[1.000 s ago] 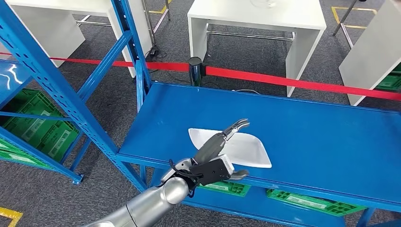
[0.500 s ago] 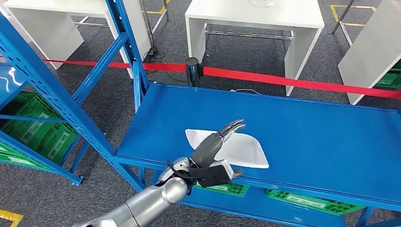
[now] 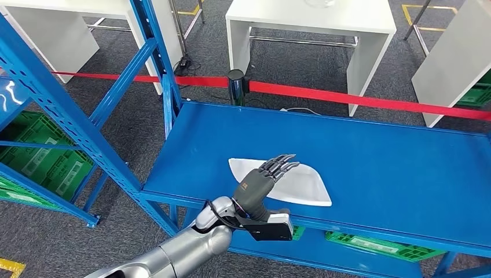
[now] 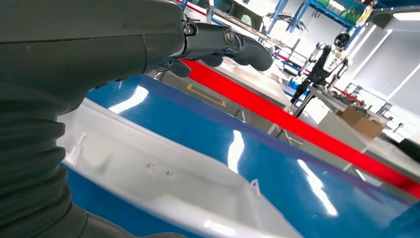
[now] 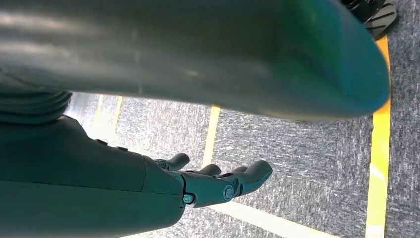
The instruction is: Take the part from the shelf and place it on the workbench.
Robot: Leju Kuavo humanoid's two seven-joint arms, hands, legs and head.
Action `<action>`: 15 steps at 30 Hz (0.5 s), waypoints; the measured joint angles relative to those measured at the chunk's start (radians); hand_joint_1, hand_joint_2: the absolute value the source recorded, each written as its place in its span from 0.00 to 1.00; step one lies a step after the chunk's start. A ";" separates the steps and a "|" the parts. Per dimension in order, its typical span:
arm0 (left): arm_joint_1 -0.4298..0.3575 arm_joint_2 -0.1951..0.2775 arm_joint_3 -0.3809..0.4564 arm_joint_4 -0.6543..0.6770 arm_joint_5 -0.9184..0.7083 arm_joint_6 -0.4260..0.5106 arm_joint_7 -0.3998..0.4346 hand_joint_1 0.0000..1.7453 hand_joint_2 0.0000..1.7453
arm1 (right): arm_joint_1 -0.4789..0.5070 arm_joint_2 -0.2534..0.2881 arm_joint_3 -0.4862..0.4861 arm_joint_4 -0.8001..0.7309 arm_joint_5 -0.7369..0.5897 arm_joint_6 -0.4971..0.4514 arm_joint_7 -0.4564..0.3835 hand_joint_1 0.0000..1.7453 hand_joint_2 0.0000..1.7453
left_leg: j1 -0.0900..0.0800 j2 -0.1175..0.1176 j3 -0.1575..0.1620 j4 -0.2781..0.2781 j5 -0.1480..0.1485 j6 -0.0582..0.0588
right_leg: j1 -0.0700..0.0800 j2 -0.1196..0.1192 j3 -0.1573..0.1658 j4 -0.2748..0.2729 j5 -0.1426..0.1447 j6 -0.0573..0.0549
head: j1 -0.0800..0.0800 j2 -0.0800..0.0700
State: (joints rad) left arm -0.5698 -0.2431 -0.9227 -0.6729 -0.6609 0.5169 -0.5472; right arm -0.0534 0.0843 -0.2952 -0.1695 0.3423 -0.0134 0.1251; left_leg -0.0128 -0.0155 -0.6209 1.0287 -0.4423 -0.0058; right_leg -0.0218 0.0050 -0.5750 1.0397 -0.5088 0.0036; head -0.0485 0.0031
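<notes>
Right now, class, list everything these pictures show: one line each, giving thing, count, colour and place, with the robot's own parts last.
Part: one, white, near the front edge of the shelf.
Shelf: one, blue.
Barrier tape: one, red, behind the shelf.
Tables: three, white, beyond the tape.
Crates: several, green, on lower rack levels.
Floor lines: yellow, on grey carpet.
Left hand: one, dark grey, above the part, fingers spread, holding nothing.
Right hand: one, dark, hanging over the floor, holding nothing.

White part (image 3: 301,184); blue shelf (image 3: 399,168); red barrier tape (image 3: 370,102); seemingly grey floor (image 3: 121,121).
</notes>
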 joint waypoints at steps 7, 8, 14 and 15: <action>-0.021 -0.015 -0.029 0.085 -0.082 0.059 0.038 0.00 1.00 | 0.000 0.000 -0.005 0.000 0.010 0.001 -0.002 0.00 0.00 | 0.000 0.000 0.000 -0.002 -0.001 0.001 | 0.000 0.000 0.000 -0.002 0.000 0.001 | -0.007 0.000; -0.024 -0.016 -0.033 0.094 -0.092 0.064 0.045 0.00 1.00 | 0.000 0.000 -0.005 0.000 0.012 0.001 -0.003 0.00 0.00 | 0.000 0.000 0.000 -0.002 -0.001 0.001 | 0.000 0.000 0.000 -0.002 0.000 0.000 | -0.007 0.000; -0.034 -0.021 -0.050 0.135 -0.127 0.078 0.072 0.00 1.00 | 0.000 0.000 -0.005 0.000 0.018 0.002 -0.004 0.00 0.00 | 0.000 0.000 0.000 -0.003 -0.001 0.001 | 0.000 0.000 -0.001 -0.002 -0.001 0.000 | -0.007 0.000; -0.036 -0.021 -0.053 0.143 -0.138 0.084 0.082 0.00 1.00 | 0.000 0.000 -0.006 0.000 0.019 0.002 -0.004 0.00 0.00 | 0.000 0.000 0.000 -0.004 -0.001 0.001 | -0.001 0.000 -0.001 -0.002 -0.001 0.000 | -0.007 0.000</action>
State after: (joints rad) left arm -0.6059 -0.2639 -0.9760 -0.5298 -0.7992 0.6007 -0.4653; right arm -0.0534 0.0843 -0.3008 -0.1694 0.3613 -0.0113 0.1208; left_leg -0.0129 -0.0153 -0.6205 1.0250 -0.4438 -0.0044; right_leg -0.0223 0.0053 -0.5761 1.0375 -0.5098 0.0037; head -0.0557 0.0031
